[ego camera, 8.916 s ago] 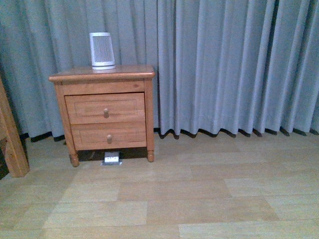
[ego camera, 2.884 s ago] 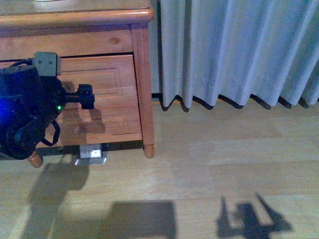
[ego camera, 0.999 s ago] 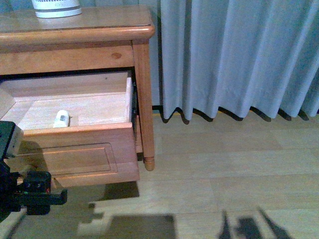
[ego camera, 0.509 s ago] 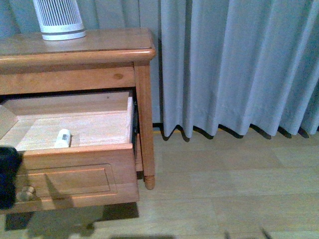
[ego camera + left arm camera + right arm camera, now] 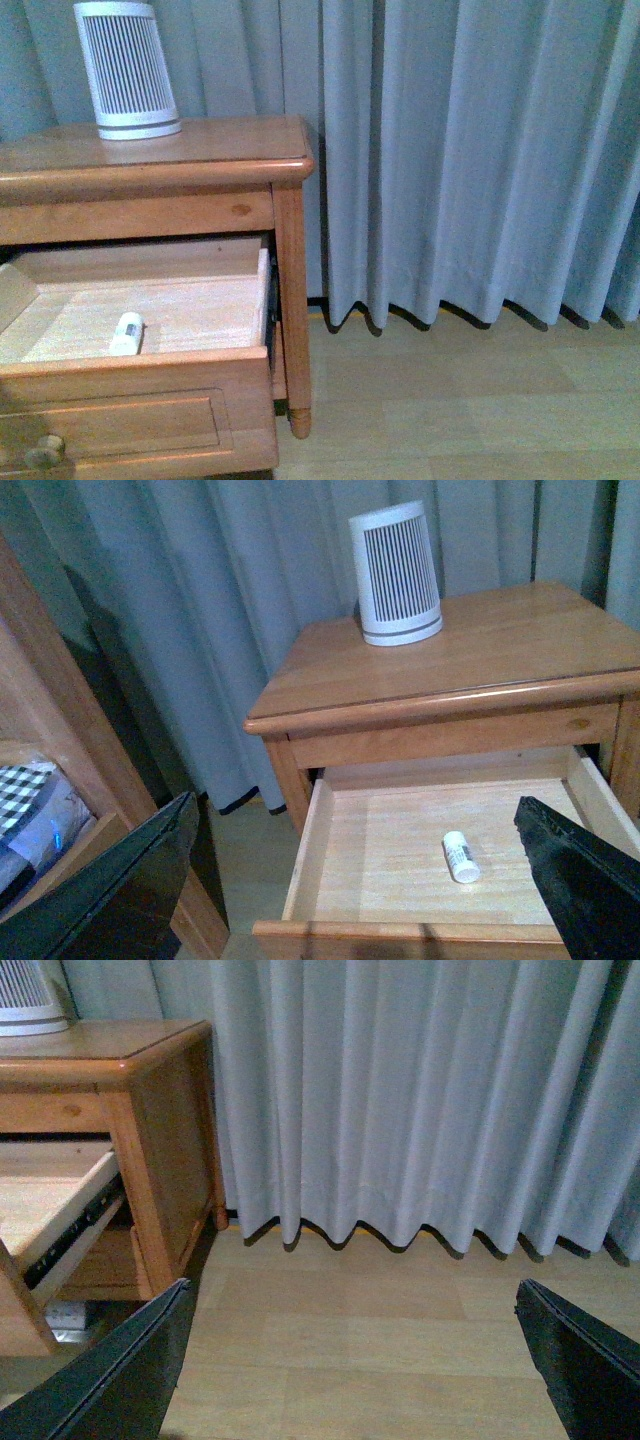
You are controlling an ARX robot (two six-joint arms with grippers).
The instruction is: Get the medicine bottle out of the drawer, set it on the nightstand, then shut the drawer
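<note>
The nightstand (image 5: 200, 160) (image 5: 480, 650) (image 5: 150, 1070) has its upper drawer (image 5: 150, 400) (image 5: 300, 870) pulled out. On the drawer's pale wood floor the small white medicine bottle (image 5: 127, 333) (image 5: 461, 857) lies on its side. My left gripper (image 5: 365, 885) hangs open in front of and above the drawer, with nothing between its black fingers (image 5: 110, 890). My right gripper (image 5: 355, 1365) is open over bare floor, to the right of the nightstand. Neither arm shows in the front view.
A white ribbed tapered appliance (image 5: 127, 70) (image 5: 397, 573) stands on the nightstand top at the back left. Grey curtains (image 5: 470, 150) hang behind. A wooden frame (image 5: 60, 740) with checked fabric stands left of the nightstand. The drawer's round knob (image 5: 44, 456) sits at the front view's lower edge.
The front view has risen: the nightstand top and appliance now show in full. The dark left arm seen at the lower left edge half a second ago is gone from that view.
</note>
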